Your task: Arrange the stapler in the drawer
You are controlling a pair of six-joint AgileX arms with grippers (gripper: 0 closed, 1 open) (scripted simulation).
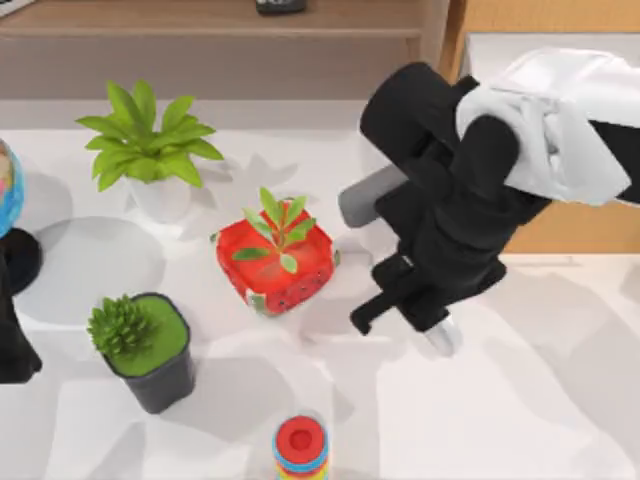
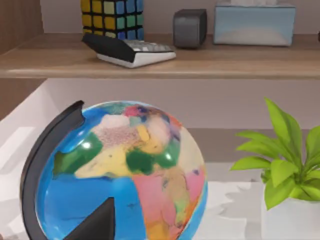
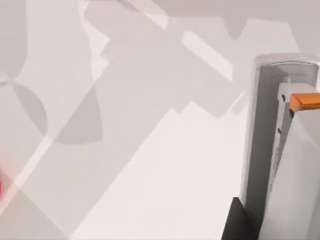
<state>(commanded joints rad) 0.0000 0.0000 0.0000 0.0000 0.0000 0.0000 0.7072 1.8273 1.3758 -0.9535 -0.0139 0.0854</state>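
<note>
The surface is white. The red pot bears dark seed specks and green leaves. A dark grey pot holds green moss. The globe is blue with pink, yellow and green patches. The stapler is light grey with an orange tab.

The right half of the white table lies bare, open room for a pass below the right arm. The left half is crowded: a leafy plant in a white pot, a red pot, a dark pot with a green plant, a ring stack at the near edge, and a globe at the far left. The wooden shelf closes the back.
</note>
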